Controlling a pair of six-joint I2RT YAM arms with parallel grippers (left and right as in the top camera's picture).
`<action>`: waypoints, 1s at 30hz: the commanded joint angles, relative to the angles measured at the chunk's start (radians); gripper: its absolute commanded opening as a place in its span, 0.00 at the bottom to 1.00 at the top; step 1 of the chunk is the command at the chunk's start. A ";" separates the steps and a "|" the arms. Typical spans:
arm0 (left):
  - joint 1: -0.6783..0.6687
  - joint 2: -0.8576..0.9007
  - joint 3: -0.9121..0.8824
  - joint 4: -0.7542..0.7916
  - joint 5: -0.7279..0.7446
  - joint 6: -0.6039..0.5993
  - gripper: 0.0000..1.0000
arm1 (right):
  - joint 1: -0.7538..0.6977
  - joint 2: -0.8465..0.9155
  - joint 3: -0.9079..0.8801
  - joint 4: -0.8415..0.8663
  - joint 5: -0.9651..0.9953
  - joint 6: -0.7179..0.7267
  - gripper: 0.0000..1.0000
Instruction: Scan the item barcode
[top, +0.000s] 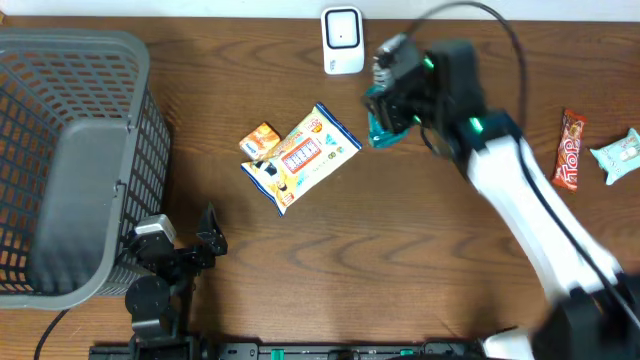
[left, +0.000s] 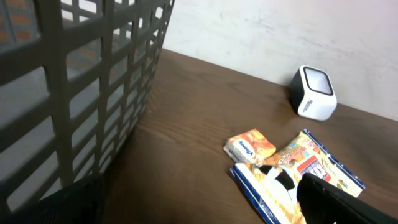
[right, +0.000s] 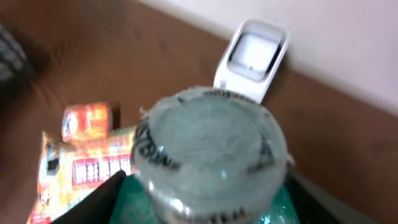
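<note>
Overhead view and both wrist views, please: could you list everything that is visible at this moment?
table: one, brown wood, under everything
basket: one, grey plastic mesh, left side
barcode scanner: one, white, far edge at the centre
snack bag: one, yellow and blue, lying flat near the centre
small packet: one, orange, at the snack bag's left corner
teal bottle: one, teal with a pale top, held off the table near the barcode scanner
chocolate bar: one, red, right side
wrapped item: one, pale teal, far right edge
left gripper: one, black, open, beside the basket
right gripper: one, black, shut on the teal bottle
</note>
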 joint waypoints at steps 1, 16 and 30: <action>-0.002 -0.002 -0.024 -0.009 -0.006 0.002 0.98 | -0.023 -0.112 -0.230 0.203 -0.014 0.017 0.08; -0.002 -0.002 -0.024 -0.009 -0.006 0.002 0.98 | -0.022 -0.037 -0.549 0.771 -0.006 0.142 0.09; -0.002 -0.002 -0.024 -0.009 -0.006 0.002 0.98 | -0.022 0.123 -0.549 0.942 -0.011 0.142 0.39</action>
